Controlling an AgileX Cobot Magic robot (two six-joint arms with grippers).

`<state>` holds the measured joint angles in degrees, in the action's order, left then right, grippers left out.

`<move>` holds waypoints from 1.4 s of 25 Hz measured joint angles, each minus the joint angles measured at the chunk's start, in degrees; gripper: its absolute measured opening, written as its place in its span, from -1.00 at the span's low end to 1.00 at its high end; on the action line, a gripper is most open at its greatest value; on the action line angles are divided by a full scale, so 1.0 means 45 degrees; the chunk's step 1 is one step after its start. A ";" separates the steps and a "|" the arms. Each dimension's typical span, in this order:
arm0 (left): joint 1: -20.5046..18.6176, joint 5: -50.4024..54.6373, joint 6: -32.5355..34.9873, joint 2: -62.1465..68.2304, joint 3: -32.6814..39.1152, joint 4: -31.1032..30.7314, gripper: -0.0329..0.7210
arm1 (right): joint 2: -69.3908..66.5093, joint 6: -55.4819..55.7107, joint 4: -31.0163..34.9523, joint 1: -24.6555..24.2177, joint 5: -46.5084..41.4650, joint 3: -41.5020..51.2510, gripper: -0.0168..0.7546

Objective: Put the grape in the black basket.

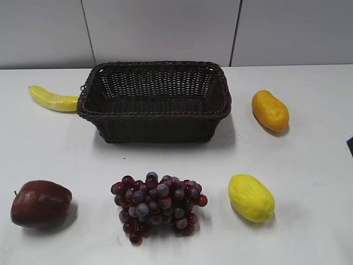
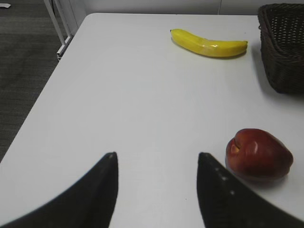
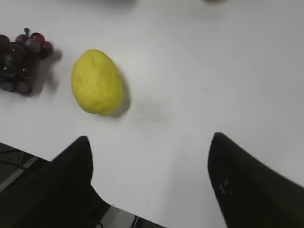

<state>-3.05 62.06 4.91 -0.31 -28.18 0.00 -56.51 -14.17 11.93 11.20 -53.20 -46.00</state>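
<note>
The grape [image 1: 157, 205], a bunch of dark red and purple berries, lies on the white table at the front centre; its edge also shows in the right wrist view [image 3: 21, 61] at the upper left. The black basket [image 1: 154, 113], woven and empty, stands behind it; its corner shows in the left wrist view [image 2: 284, 47]. My left gripper [image 2: 156, 159] is open and empty over bare table left of the apple. My right gripper [image 3: 149, 142] is open and empty near the table's front edge, right of the lemon. Only a bit of my right gripper shows in the exterior view, at the right edge.
A dark red apple [image 1: 39, 203] lies front left, also in the left wrist view [image 2: 259, 154]. A banana [image 1: 52, 99] lies left of the basket. A yellow lemon [image 1: 251, 197] lies right of the grape. An orange fruit [image 1: 269, 110] lies back right.
</note>
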 joint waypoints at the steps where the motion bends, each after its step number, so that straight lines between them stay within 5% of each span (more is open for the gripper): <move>1: 0.0000 0.0000 0.0000 0.0000 0.0000 0.0000 0.39 | -0.0240 -0.0050 0.0022 0.0208 -0.0027 -0.0251 0.53; 24: 0.0000 0.0000 0.0000 0.0000 0.0000 0.0000 0.39 | -0.5316 -0.0472 -0.0201 0.7531 -0.0750 -0.4544 0.53; 35: 0.0000 0.0000 0.0000 0.0000 0.0000 0.0000 0.39 | -0.7811 -0.6773 -0.0168 0.9263 0.0260 -0.4957 0.62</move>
<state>-3.05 62.06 4.91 -0.31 -28.18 0.00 -91.66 -44.65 11.18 52.88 -52.03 -68.31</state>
